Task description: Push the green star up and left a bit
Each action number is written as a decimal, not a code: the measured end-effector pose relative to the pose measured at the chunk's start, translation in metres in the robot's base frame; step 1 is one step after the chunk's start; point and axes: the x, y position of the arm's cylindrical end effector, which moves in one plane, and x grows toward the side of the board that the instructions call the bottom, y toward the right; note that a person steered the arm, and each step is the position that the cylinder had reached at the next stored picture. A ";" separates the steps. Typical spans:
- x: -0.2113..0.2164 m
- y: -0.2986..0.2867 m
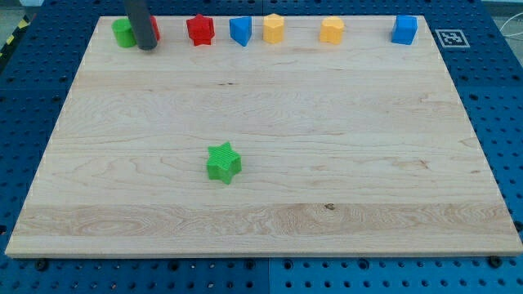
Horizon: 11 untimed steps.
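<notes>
The green star [223,162] lies on the wooden board [368,163], a little left of centre and toward the view's bottom. My tip [147,46] is near the view's top left, far above and left of the star. It stands just right of a green block [123,33] and in front of a red block [154,30] that it partly hides.
Along the board's top edge sit a red star [200,29], a blue block [239,31], a yellow block [274,28], a second yellow block [332,30] and a blue cube [404,29]. A fiducial tag [451,37] lies off the board's top right corner.
</notes>
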 end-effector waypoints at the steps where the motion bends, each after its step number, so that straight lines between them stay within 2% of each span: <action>1: 0.042 0.028; 4: 0.201 0.048; 5: 0.253 0.076; 6: 0.286 0.128; 7: 0.280 0.166; 9: 0.230 0.154; 11: 0.231 0.144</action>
